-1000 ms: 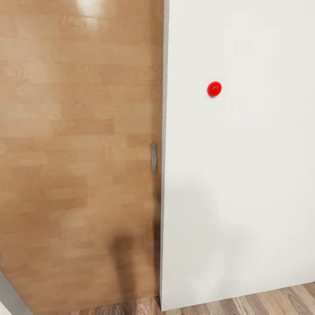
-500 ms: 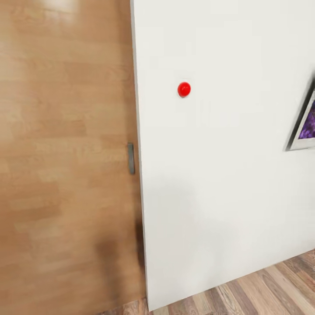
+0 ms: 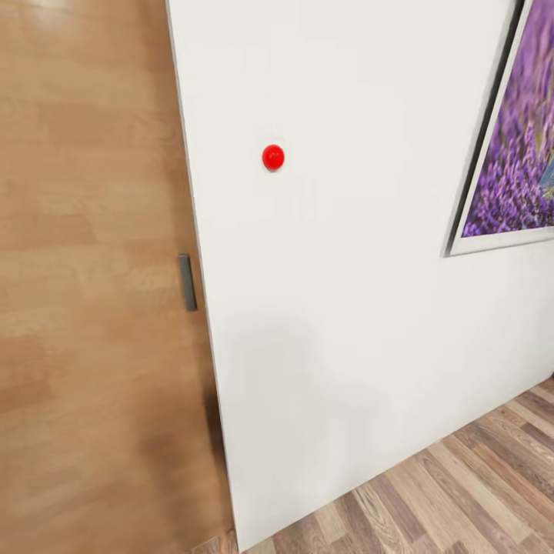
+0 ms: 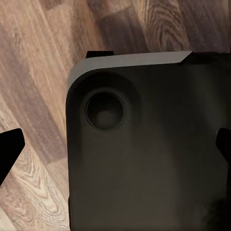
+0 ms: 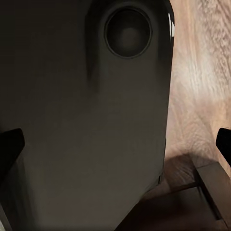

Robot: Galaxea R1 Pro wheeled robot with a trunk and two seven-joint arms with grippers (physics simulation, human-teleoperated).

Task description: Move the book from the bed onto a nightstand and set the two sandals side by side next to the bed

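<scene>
No task items visible in any view — head view has a white wall (image 3: 346,308) with a small red round button (image 3: 272,157) on it, well above floor level. To the wall's left, a light brown wooden door (image 3: 85,308) with a short grey vertical handle (image 3: 187,282) close to its edge. A framed picture (image 3: 514,146) of purple flowers hangs on the wall to the right of the button, cut off by the frame's top and right edges. A strip of wood-plank floor (image 3: 462,492) shows at the wall's foot.

Left gripper (image 4: 115,147): fingertips appear as dark tips at the two side edges of its wrist view, set wide apart, nothing between them — released. Directly beyond it, a dark rounded panel of the robot's base (image 4: 144,159) with a round recess, plank floor alongside.

Right gripper (image 5: 115,139): same picture, dark tips at both side edges, spread wide and holding nothing. Ahead of it, another dark body panel (image 5: 86,110) with a round recess; wood floor beside that. A dark block at one corner is too cut off to identify.
</scene>
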